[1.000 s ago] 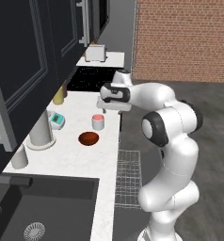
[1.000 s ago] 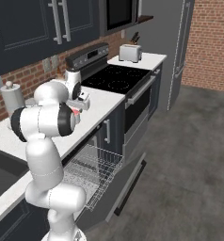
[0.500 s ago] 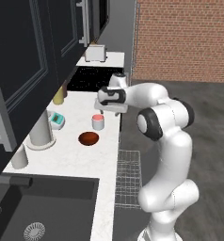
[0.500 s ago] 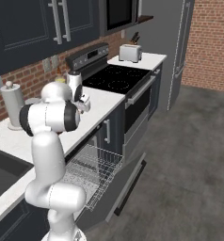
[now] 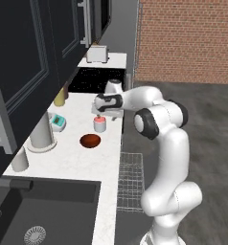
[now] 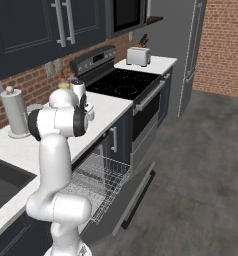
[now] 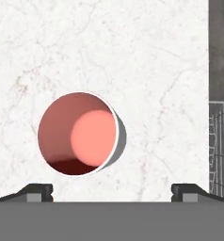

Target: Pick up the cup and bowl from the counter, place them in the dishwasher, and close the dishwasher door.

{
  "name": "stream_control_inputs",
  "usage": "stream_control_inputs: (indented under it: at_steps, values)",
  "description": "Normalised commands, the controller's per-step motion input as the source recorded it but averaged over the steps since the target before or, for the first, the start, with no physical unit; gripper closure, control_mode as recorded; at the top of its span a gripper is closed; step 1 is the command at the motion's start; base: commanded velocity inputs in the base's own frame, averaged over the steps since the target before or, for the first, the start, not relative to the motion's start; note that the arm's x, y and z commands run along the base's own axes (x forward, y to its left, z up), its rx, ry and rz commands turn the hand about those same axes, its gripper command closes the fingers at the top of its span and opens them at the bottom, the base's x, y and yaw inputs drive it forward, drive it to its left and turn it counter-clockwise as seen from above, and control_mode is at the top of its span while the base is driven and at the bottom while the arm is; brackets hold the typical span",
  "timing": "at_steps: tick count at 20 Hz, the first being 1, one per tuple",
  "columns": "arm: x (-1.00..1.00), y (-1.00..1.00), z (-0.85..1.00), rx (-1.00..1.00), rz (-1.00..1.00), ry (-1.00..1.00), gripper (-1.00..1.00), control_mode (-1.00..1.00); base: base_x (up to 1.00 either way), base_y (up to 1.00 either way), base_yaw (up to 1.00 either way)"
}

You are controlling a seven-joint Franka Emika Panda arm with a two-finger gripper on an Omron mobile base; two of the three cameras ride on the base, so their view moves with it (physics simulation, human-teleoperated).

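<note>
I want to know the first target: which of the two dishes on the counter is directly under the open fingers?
The cup, white with a red-pink inside, sits right below the gripper. The wider red-brown bowl lies apart, nearer the sink.

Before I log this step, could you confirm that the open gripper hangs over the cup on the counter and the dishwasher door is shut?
Not quite: the dishwasher door is open, its wire rack pulled out, as the right base view shows. The rest holds: the open gripper hangs over the cup on the counter.
</note>
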Motion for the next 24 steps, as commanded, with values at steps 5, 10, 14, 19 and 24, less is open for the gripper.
stream_control_inputs:
  at_steps: [5,10,14,19,24]
  values:
    - [0.33,0.04,-0.18,0.0,-0.01,0.0,-1.0,-1.0,0.0,0.0,0.0]
    - [0.22,0.0,-0.16,0.0,-0.01,0.0,-1.0,-1.0,0.0,0.0,0.0]
    - [0.1,0.0,-0.16,0.0,-0.01,0.0,-1.0,-1.0,0.0,0.0,0.0]
    - [0.0,0.0,-0.14,0.0,0.0,0.0,-1.0,-1.0,0.0,0.0,0.0]
    - [0.0,0.0,-0.11,0.0,0.0,0.0,-1.0,-1.0,0.0,0.0,0.0]
